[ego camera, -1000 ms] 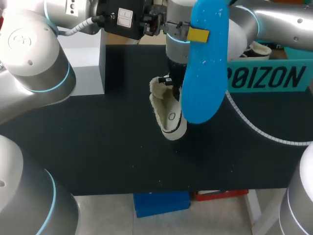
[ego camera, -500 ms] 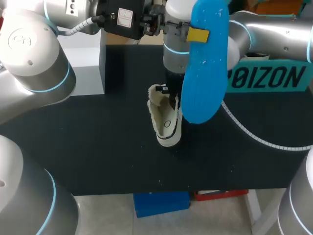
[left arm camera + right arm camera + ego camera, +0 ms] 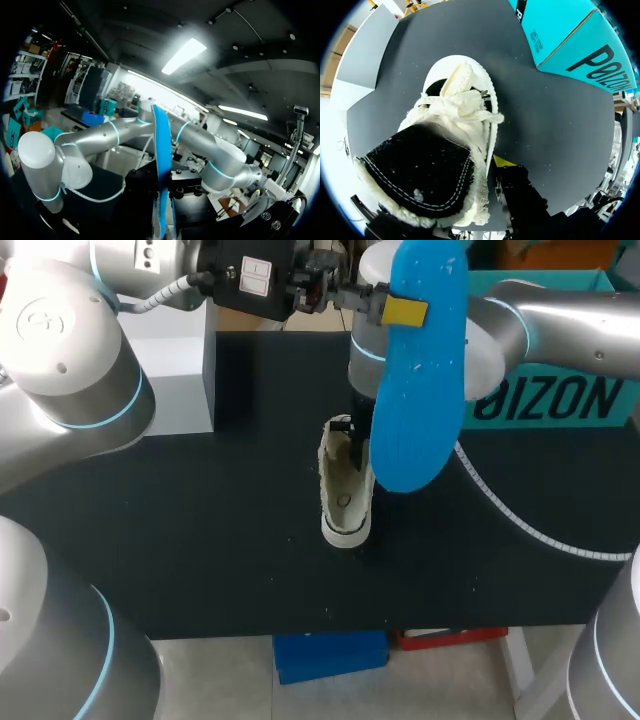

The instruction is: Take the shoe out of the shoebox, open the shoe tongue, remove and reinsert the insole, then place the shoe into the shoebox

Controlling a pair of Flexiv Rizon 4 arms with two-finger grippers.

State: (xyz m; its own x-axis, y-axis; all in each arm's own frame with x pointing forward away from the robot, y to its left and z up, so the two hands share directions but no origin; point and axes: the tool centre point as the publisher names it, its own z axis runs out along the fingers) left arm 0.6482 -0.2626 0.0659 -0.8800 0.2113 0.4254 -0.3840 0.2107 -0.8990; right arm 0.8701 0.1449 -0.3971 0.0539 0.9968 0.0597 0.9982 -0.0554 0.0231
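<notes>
- Left gripper (image 3: 405, 311) is up high over the far middle of the table (image 3: 200, 540), clenched on the blue insole (image 3: 420, 390). 1 yellow tip is pressed flat against the face of it.
- The insole hangs long-ways with its lower end toward the near side, well clear of the tabletop. From the left wrist camera you only get it edge-on, a thin blue strip running straight out from the gripper body.
- Right gripper (image 3: 352, 436) comes in from the right and points down at the middle of the table, opening to let go of the shoe's side wall. In the right wrist view 1 yellow tip sits on the outside of the wall. The other finger is hidden behind the tongue (image 3: 420, 170), so I can't see it.
- The shoe is cream with fuzzy fleece trim, and its toe end points toward the far edge. It's just left of the dangling insole in the head view.
- The tongue is black with white stitching and is flopped open and back. The cream laces (image 3: 465, 107) are bunched up beyond it.
- The teal shoebox (image 3: 550, 400) is at the far right of the table, well apart from the shoe.
- A pale grey box (image 3: 180, 390) sits at the far left.
- A white cable (image 3: 520, 515) trails off the right arm across the right side of the table.
</notes>
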